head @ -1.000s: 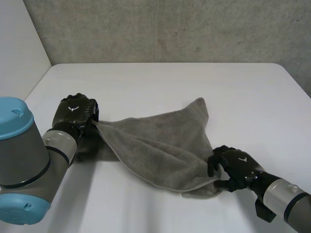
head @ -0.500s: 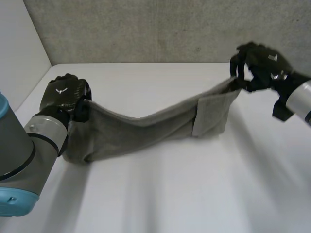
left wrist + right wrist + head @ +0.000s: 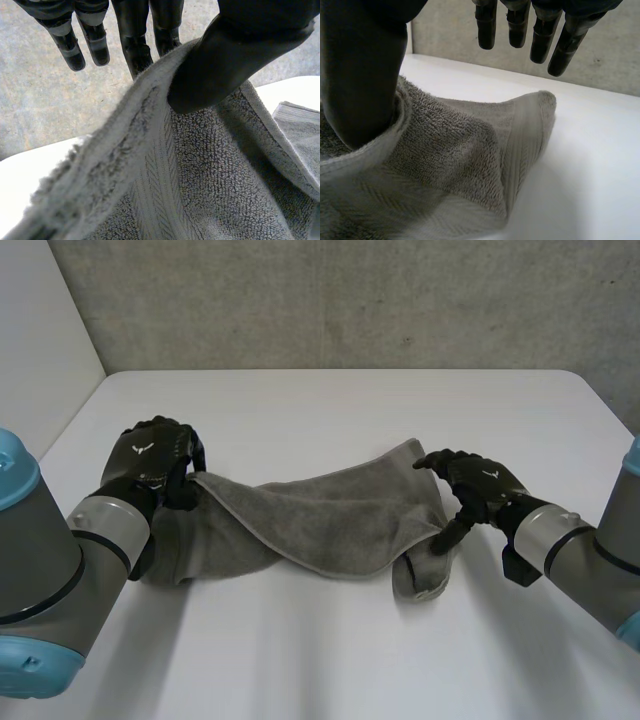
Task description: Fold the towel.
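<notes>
Grey terry towel (image 3: 330, 525) lies bunched; left hand (image 3: 150, 462) pinches its left corner, right hand (image 3: 483, 485) splayed, thumb pressing the right end.

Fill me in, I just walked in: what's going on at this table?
A two-armed robot is working on a grey towel, which lies bunched in a long strip across the white table. Its left hand pinches the edge at one end between thumb and fingers. Its right hand is at the other end, fingers straight and off the cloth, thumb pressing into a fold. The towel is not neatly folded yet.
</notes>
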Controlling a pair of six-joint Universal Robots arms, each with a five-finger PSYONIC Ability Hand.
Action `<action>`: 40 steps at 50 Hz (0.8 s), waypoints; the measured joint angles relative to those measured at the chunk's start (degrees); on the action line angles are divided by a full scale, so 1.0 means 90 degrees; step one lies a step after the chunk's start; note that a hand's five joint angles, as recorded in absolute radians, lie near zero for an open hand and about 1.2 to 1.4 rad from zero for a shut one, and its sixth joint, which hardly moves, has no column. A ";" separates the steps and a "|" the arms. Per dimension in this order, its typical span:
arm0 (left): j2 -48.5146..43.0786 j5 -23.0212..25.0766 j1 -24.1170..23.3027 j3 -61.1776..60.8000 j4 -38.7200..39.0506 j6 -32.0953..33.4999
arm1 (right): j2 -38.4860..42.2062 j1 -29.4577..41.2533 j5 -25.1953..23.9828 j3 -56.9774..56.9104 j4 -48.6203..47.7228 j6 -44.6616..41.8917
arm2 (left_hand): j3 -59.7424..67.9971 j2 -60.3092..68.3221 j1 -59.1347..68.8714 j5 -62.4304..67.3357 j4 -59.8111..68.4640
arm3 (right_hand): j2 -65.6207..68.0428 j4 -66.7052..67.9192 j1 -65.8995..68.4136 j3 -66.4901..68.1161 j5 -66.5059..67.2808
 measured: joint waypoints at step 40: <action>0.0392 -0.0005 0.0303 -0.0069 -0.0055 0.0030 | -0.1244 -0.0757 -0.0625 0.1254 -0.0767 0.0919 | 0.0000 0.0000 0.0000 0.0009 0.0000 | 0.6635 0.0000 0.6581 0.0000 0.6909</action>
